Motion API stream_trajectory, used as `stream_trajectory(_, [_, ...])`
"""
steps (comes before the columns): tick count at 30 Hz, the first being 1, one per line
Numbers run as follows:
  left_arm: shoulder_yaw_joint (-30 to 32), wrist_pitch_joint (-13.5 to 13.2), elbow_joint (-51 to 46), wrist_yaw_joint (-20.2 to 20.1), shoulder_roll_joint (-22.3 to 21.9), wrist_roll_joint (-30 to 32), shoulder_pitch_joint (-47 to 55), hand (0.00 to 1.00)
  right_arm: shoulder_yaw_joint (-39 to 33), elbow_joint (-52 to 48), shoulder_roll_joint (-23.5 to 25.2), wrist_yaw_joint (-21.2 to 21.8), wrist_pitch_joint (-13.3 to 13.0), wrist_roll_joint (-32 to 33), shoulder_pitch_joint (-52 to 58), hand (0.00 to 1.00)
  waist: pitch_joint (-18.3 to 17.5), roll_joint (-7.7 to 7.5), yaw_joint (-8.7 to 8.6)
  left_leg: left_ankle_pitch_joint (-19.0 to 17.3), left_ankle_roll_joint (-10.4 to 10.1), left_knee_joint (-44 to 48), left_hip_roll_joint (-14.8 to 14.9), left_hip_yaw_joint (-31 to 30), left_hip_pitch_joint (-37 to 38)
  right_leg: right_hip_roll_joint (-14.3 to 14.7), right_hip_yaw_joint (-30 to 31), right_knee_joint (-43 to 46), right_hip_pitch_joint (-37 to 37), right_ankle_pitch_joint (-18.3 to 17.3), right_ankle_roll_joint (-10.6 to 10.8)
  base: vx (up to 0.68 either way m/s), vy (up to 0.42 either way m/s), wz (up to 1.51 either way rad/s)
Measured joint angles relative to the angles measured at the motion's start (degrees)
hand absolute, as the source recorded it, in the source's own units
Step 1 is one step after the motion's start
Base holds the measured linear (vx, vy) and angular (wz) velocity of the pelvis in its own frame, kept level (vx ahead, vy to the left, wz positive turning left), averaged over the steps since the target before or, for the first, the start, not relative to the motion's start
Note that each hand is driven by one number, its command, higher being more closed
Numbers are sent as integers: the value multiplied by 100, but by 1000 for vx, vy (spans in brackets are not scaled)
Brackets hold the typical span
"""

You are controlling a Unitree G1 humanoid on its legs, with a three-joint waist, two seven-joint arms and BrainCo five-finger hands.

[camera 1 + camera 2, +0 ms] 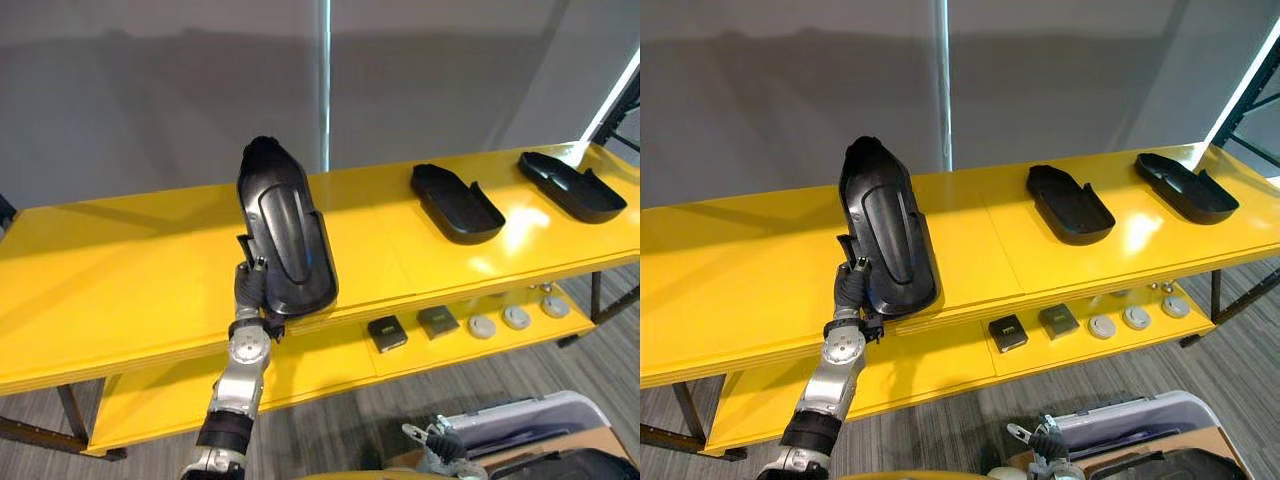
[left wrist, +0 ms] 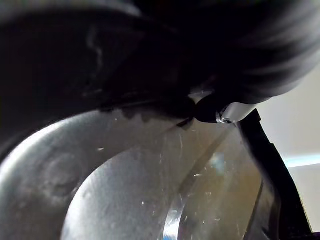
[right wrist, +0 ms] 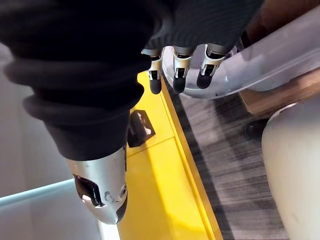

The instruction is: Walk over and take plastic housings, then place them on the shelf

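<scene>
Our left hand (image 1: 248, 290) has its fingers curled round the near left edge of the housing (image 1: 285, 230) and holds it tilted above the shelf (image 1: 120, 270), left of two laid housings (image 1: 457, 203). We should lower it flat, well back from the near edge, then let go. Our right hand (image 3: 179, 75) hangs relaxed and empty.

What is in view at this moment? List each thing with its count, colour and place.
shelf: 1, yellow, two boards, against a grey wall
held housing: 1, black, upright at the top board's front edge, left of middle
lying housings: 2, black, top board, right part, apart
square parts: 2, dark, lower board
round parts: 3, grey, lower board, right of the squares
bin: 1, pale plastic, low at the right
floor: grey wood-look planks
left hand: curled on the held housing's lower end
right hand: fingers relaxed, by the bin
</scene>
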Motion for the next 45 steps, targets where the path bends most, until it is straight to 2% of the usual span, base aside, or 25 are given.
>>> stream_trajectory(3, [11, 79, 331, 135, 15, -201, -365, 100, 24, 6, -58, -3, 6, -119, -27, 0, 2, -1, -35, 4, -3, -37, 2, 20, 37, 22, 34, 5, -10, 15, 8, 36, 2, -7])
stream_trajectory(5, [176, 98, 506, 263, 35, -332, -572, 100, 40, 7, -60, -8, 14, -168, -67, 0, 4, -5, -130, 22, 28, -44, 1, 29, 52, 31, 57, 14, -10, 54, -48, 41, 14, -5])
stream_trajectory(10, [423, 107, 696, 490, 179, -451, -889, 100, 93, 7, -58, -7, 19, -195, -109, 0, 24, -24, -184, 21, 33, -53, -6, 90, 45, 38, 81, 15, -65, 64, -58, 22, 10, -8])
stream_trajectory(13, [458, 144, 965, 499, 373, -498, -1015, 100, 106, 8, -58, -6, 20, -263, -158, 0, 31, -28, -283, 20, 36, -52, -12, 86, 45, 34, 80, 15, -67, 68, -61, -11, 1, -1])
stream_trajectory(21, [679, 339, 1331, 305, 541, -485, -1294, 100, 87, 1, -97, 3, 10, -273, -172, 0, 154, -60, -288, -1, 2, -38, -1, 89, 15, 40, 88, -7, -101, 91, -90, -59, -8, -1])
stream_trajectory(22, [682, 342, 1391, 272, 555, -442, -1320, 0, 87, 1, -102, 4, 10, -273, -172, 0, 159, -58, -285, -1, 2, -38, 1, 87, 12, 41, 87, -7, -101, 82, -78, -46, -10, 1])
stream_trajectory(36, [1107, 463, 1847, 228, 606, -309, -1753, 0, 66, 3, -104, 6, 0, -277, -199, 0, 210, -37, -288, 19, 35, -70, -2, 92, 7, 48, 102, 13, -124, 81, -78, -2, -1, 0])
stream_trajectory(45, [1118, 457, 1895, 275, 681, -608, -1895, 0, 66, 6, -104, 1, 2, -281, -259, 0, 311, -29, -294, 19, 36, -69, -4, 92, 40, 47, 101, 12, -95, 81, -78, 0, 0, 0])
